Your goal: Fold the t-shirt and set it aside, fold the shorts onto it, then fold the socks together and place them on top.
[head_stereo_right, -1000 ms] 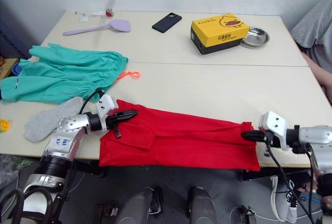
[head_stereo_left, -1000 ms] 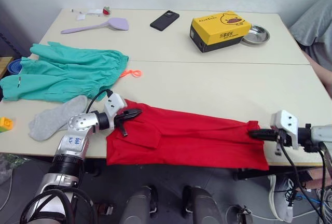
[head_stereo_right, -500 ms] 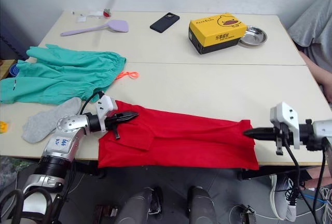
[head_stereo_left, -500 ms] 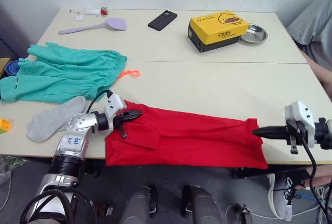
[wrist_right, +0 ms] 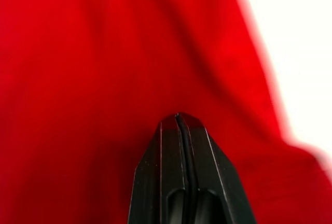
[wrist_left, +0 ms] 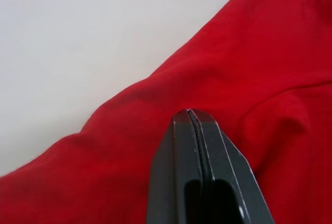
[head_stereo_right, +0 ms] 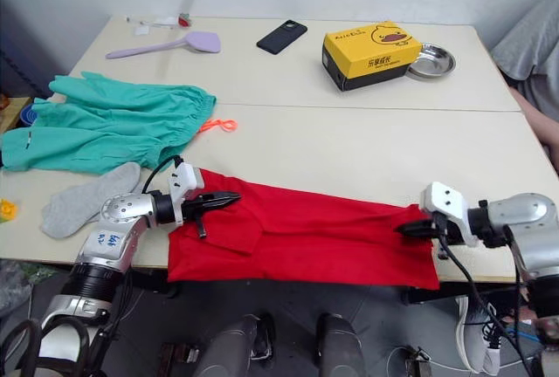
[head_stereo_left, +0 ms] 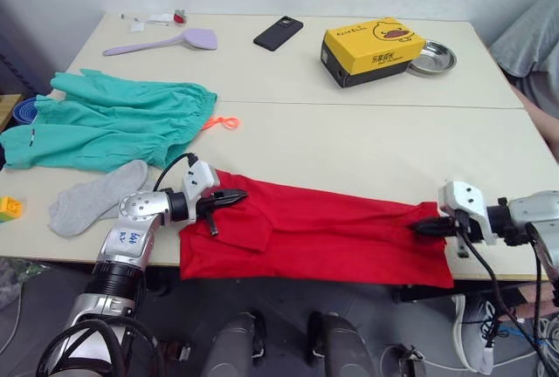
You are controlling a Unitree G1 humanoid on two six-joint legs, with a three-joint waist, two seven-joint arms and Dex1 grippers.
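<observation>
The red t-shirt (head_stereo_left: 323, 233) lies as a long folded band along the table's front edge, its lower part hanging over the edge. My left gripper (head_stereo_left: 240, 195) is shut, its tip resting on the shirt's left end by a folded-in sleeve; in the left wrist view the fingers (wrist_left: 193, 130) are pressed together over red cloth. My right gripper (head_stereo_left: 419, 229) is shut too, its tip at the shirt's right end. The teal-green shorts (head_stereo_left: 105, 124) lie spread at the left, orange drawstring (head_stereo_left: 223, 122) showing. The grey socks (head_stereo_left: 92, 198) lie in front of the shorts.
At the back stand a yellow box (head_stereo_left: 371, 48), a metal dish (head_stereo_left: 434, 57), a black phone (head_stereo_left: 278, 32) and a purple spatula (head_stereo_left: 166, 43). A person's grey sleeve (head_stereo_left: 533, 37) is at the right. A yellow block (head_stereo_left: 9, 208) sits at the left edge.
The right gripper drew away to the right of the shirt, then came back to its right end. The left gripper slid a little right along the shirt.
</observation>
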